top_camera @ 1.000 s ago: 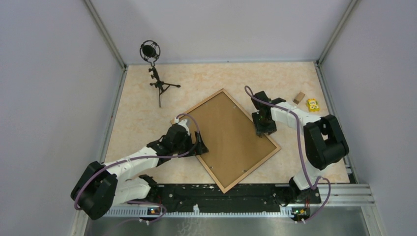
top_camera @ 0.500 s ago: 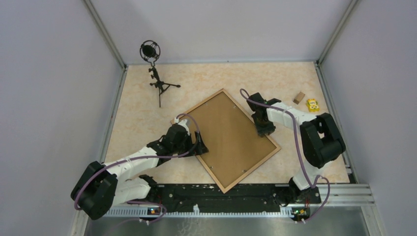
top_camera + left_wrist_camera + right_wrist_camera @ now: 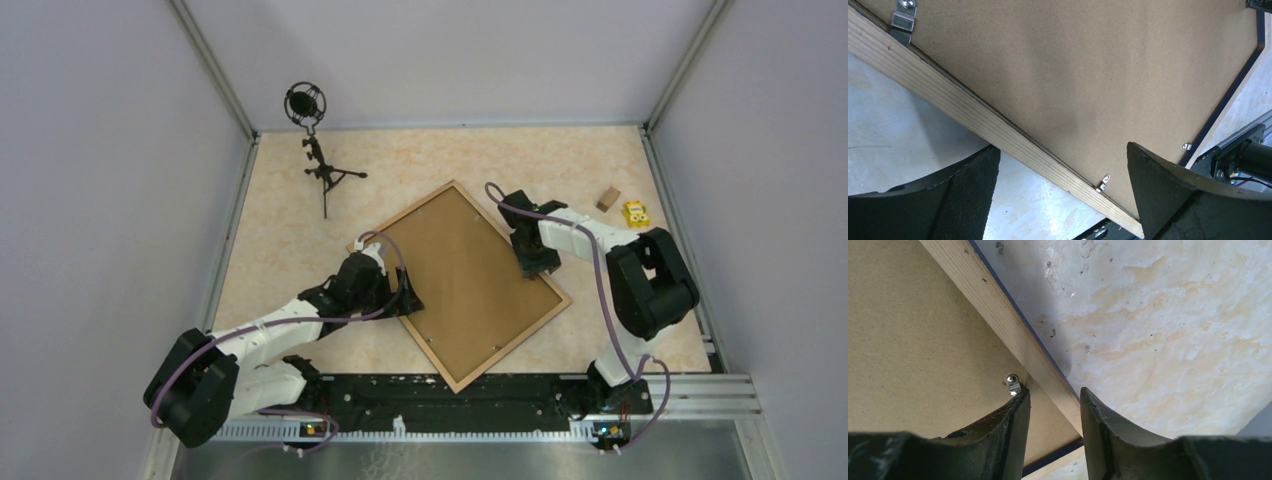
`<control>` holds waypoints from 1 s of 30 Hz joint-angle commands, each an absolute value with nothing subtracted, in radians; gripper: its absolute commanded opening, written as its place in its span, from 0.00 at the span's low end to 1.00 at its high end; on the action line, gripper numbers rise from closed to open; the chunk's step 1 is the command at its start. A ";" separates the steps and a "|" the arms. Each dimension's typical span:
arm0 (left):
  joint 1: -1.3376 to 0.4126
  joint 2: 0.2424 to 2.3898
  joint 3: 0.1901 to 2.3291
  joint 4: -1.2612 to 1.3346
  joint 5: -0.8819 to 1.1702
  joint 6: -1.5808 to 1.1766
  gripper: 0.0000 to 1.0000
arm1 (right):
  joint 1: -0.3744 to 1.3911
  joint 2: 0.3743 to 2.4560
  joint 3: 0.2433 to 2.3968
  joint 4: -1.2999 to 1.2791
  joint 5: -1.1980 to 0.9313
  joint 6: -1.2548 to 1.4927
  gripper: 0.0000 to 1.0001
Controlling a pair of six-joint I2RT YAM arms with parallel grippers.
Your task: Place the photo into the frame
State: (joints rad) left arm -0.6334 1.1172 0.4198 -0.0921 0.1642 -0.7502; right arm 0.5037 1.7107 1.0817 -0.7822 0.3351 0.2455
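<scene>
Backing board [image 3: 1073, 75] inside frame [image 3: 973, 114]

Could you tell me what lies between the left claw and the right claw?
The brown backing board inside the frame spans from left claw to right claw, as the top view shows.

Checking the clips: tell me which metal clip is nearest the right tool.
The clip at the frame rail, right beside the right tool's finger; the others lie farther along the frame.
</scene>
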 commanded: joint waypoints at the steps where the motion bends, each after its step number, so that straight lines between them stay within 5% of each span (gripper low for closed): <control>1: -0.629 1.111 0.410 -0.048 0.174 -0.747 0.98 | 0.507 1.678 1.085 -0.749 0.246 0.253 0.44; 30: -0.629 1.104 0.409 -0.064 0.174 -0.738 0.98 | 0.508 1.745 1.130 -0.773 0.313 0.246 0.47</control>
State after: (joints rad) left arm -0.6319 1.1172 0.4187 -0.0895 0.1684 -0.7498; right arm 0.5018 1.7073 1.1019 -0.7937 0.2653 0.2462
